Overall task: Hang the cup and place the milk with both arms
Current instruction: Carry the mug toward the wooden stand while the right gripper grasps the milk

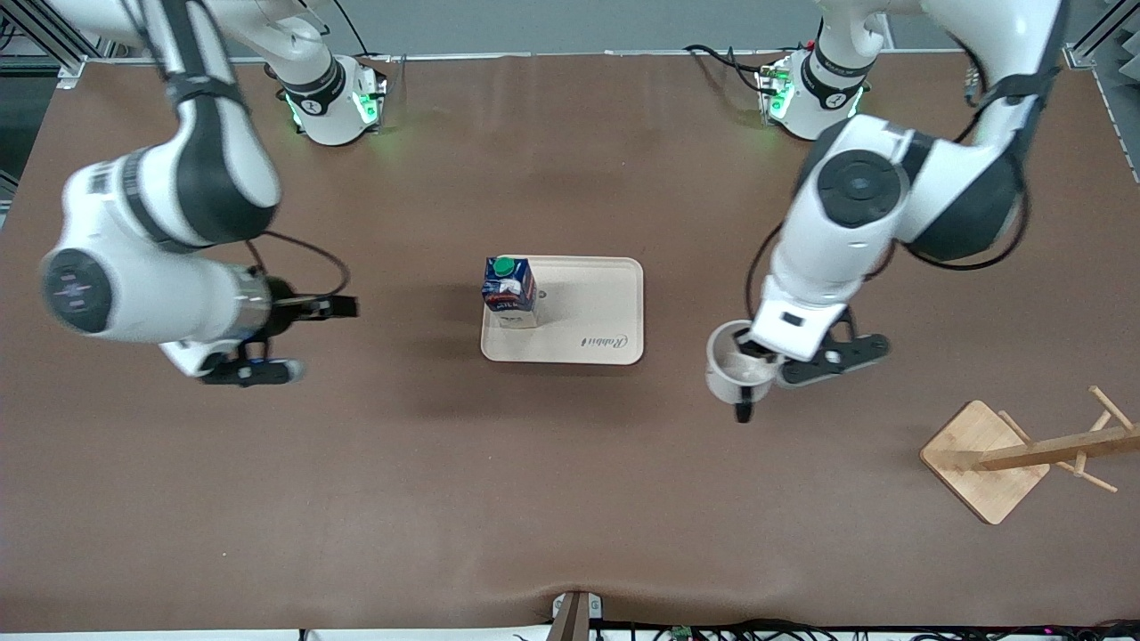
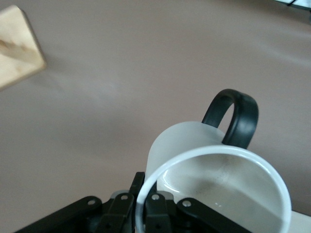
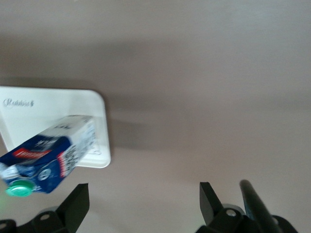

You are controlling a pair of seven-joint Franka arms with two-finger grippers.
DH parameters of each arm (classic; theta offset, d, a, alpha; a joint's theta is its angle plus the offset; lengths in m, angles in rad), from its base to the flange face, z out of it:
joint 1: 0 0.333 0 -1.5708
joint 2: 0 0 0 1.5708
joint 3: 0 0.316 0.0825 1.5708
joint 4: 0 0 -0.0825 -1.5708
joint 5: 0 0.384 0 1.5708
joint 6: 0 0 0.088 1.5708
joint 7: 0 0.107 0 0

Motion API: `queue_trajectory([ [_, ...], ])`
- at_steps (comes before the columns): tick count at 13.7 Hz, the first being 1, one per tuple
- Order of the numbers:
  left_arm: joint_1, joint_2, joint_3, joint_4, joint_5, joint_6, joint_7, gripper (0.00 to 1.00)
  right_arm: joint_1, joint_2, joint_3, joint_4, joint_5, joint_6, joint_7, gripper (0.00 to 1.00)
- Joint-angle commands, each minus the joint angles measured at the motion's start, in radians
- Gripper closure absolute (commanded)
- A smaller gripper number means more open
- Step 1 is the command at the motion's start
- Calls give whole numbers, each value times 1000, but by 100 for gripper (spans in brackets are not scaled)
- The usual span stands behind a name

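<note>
Seen from the front camera, the milk carton stands upright on the cream tray, at the tray's edge toward the right arm's end of the brown surface. The right hand hangs over bare surface near that end, apart from the tray, its fingers spread with nothing between them. The left hand is over bare surface toward the left arm's end, between the tray and the wooden cup rack, and grips the white mug by its rim, with the black handle pointing toward the camera.

From the left wrist camera, the mug fills the lower part, mouth open toward the lens, its black loop handle clear of the surface. The left hand pinches the mug's wall. A corner of the rack's wooden base shows farther off.

From the right wrist camera, the right hand is released, both fingers wide apart over bare surface. The carton with its green cap stands on the tray.
</note>
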Motion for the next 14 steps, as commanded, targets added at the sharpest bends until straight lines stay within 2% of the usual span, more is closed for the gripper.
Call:
queue_trajectory([
  [1,73,-40,-12,-6,3,-35,134,100,88,9,-13,5,3,71,85,0],
  [5,202,-63,-15,-6,3,-61,347,100,244,41,-13,-16,-2,103,304,0],
  [8,296,-98,-16,-6,2,-103,563,100,326,95,-13,-19,-2,142,335,0],
  [10,331,-114,-10,-6,-8,-132,645,100,358,112,-13,-21,-5,188,425,0],
  [12,397,-115,-10,-6,-12,-146,751,100,369,113,-15,-62,-16,251,426,0],
  [14,447,-117,-10,-6,-29,-147,840,100,368,110,-15,-90,-66,277,421,0],
])
